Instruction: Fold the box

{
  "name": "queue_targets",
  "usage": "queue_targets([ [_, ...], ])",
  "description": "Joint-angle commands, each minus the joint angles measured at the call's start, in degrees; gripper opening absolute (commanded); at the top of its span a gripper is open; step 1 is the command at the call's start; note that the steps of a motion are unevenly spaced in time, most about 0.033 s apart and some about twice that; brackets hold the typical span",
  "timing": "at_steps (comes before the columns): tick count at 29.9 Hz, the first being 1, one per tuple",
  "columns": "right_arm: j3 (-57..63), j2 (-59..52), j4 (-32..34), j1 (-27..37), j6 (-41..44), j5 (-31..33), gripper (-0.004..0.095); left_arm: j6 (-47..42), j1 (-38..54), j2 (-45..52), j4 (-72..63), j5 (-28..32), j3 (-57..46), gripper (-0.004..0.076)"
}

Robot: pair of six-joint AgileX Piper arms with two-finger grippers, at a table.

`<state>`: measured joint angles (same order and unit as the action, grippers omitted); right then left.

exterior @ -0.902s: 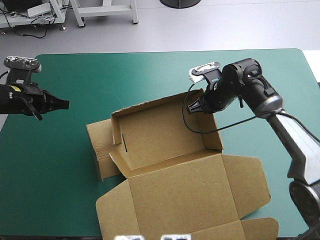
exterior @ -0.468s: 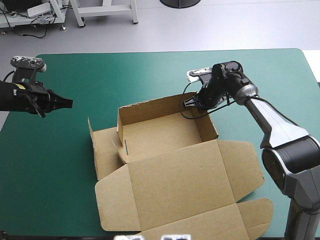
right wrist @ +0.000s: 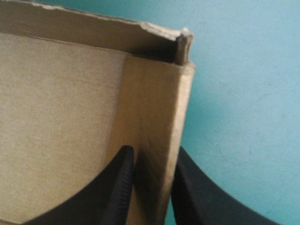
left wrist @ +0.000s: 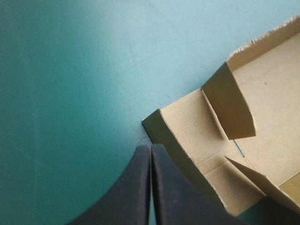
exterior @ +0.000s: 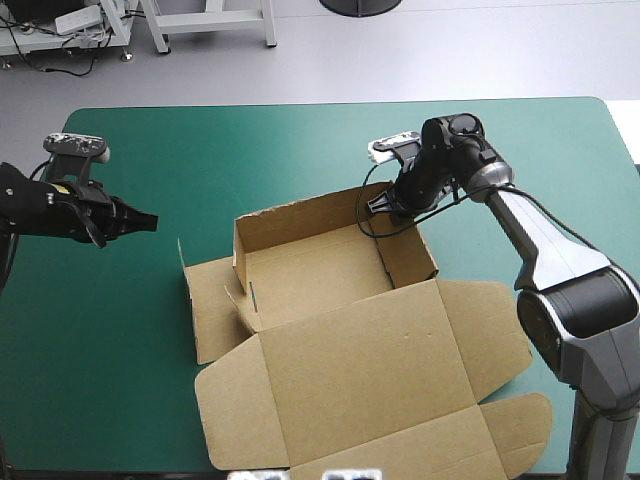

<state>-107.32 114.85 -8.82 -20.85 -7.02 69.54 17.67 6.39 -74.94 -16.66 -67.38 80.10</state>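
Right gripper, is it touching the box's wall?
Touching. Right wrist view: the right gripper has the box side wall between its fingers.

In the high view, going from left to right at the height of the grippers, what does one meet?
Black-fingered left gripper → bare teal-green table cover → brown cardboard box, its open tray → black-fingered right gripper, partly open astride the tray's right wall.
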Motion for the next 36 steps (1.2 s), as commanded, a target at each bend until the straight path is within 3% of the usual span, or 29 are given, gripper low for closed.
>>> queue_targets([
  [1, -3.3, -3.2, 0.6, 0.0, -0.9, 2.1, 0.0437, 0.1, -2.1, 2.7, -1.2, 4.3, -1.0, -0.0006],
  [5, -3.5, -4.2, 0.9, 0.0, -0.3, 2.1, 0.0537, -0.5, -4.8, 4.5, 1.7, 5.8, -2.0, -0.0006],
  [11, -3.0, -8.7, 1.8, 0.0, -0.2, 2.1, 0.0535, -4.5, -7.2, 6.0, 8.5, 7.6, -2.6, -0.0006],
  [21, 3.2, -16.7, 2.2, -0.7, 1.9, 2.2, 0.0536, -4.9, -7.2, 8.7, 8.4, 12.4, -10.0, -0.0006],
  [26, 9.8, -17.1, 5.4, -3.3, 2.2, 2.2, 0.0536, -4.9, -7.2, 8.7, 8.3, 12.6, -10.0, -0.0006],
  [36, 9.9, -13.3, 9.9, -5.1, 4.6, 1.4, 0.0536, -4.9, -7.2, 8.7, 7.8, 12.6, -10.0, -0.0006],
])
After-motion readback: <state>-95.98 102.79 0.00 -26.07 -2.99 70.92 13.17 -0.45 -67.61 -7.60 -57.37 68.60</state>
